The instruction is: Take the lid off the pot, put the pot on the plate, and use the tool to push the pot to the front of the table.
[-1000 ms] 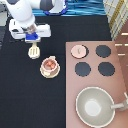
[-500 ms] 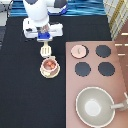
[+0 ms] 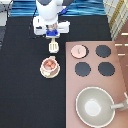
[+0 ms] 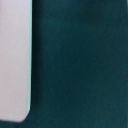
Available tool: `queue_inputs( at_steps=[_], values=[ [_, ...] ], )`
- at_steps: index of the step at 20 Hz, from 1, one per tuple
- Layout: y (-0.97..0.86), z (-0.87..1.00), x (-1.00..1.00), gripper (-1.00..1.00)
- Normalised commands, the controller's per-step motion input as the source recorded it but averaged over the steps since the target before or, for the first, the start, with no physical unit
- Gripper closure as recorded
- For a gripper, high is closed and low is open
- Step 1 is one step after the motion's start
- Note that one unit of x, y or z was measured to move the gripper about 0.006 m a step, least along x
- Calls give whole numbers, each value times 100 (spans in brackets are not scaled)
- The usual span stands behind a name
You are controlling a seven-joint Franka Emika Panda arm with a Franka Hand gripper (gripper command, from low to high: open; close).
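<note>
In the exterior view my gripper (image 3: 52, 38) hangs over the black table (image 3: 22, 85), above and slightly right of the pot. It is shut on the tool (image 3: 53, 46), a cream spatula whose slotted head points down toward the pot. The pot (image 3: 49, 65), pinkish-tan with reddish pieces inside, sits uncovered on the cream plate (image 3: 44, 73), a short gap below the spatula head. The lid (image 3: 78, 50) lies on the stove's upper left burner spot. The wrist view shows dark table (image 4: 80, 65) and a pale slab with a rounded corner (image 4: 14, 60); I cannot tell what that slab is.
The pinkish-brown stove top (image 3: 92, 60) fills the right side, with three black burners (image 3: 102, 51) showing. A large grey sink basin with a tap sits at the bottom right. The stove's left edge runs just right of the spatula.
My gripper has carried the spatula rightward across the table's top, from left of the pot to just above it. Pot, plate and lid have stayed put.
</note>
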Motion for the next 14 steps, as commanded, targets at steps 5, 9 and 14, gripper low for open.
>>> queue_inputs(
  at_steps=[5, 9, 14],
  values=[
    [-7, -47, -73, 100],
    [-12, -47, -46, 100],
    [-22, -47, 3, 100]
  ],
)
